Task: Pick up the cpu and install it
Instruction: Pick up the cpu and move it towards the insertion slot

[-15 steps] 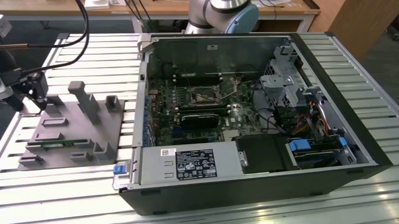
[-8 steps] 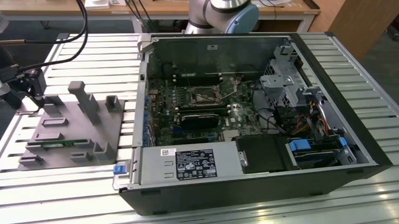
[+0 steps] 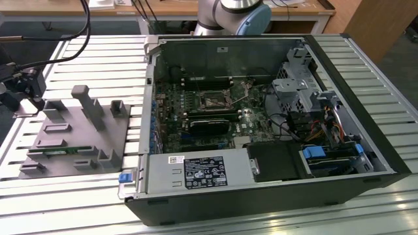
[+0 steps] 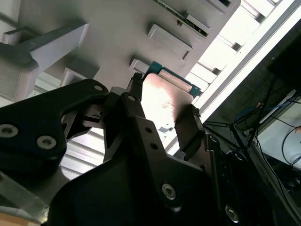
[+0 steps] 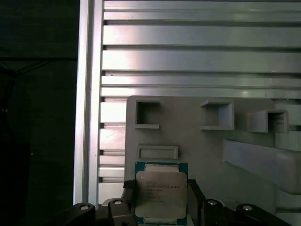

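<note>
A: Where's your cpu point(image 5: 159, 194)?
B: Clamped between your fingers point(image 5: 194, 195) by two opposite sides, over the grey fixture point(image 5: 202, 155), near its edge.
A: Look?
B: Thin flat square, shiny silver-grey lid, faint print, green board rim around it.

Silver-grey cpu point(image 5: 159, 195) (green-edged), black gripper point(image 4: 164, 96), pale grey fixture point(image 5: 188, 141).

grey parts holder point(image 3: 65, 142) on slatted table point(image 3: 65, 198) | open computer case point(image 3: 261, 200) beside it
</note>
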Controlling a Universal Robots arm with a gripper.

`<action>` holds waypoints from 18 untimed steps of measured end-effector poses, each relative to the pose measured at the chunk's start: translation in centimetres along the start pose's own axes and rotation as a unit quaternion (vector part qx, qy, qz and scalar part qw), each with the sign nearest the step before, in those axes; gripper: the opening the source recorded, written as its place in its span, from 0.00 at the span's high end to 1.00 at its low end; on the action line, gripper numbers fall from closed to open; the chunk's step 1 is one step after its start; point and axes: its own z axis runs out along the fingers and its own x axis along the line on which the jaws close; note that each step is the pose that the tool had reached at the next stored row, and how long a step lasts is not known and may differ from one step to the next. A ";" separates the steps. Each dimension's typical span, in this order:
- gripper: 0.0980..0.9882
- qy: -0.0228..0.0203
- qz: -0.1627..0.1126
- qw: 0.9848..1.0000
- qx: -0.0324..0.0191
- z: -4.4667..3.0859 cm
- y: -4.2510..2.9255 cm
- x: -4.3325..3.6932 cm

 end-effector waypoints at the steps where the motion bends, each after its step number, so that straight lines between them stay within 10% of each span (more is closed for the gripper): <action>1: 0.52 0.000 0.000 1.000 0.000 -0.08 0.00 0.00; 18: 0.52 0.000 0.000 1.000 -0.002 -1.64 0.11 0.06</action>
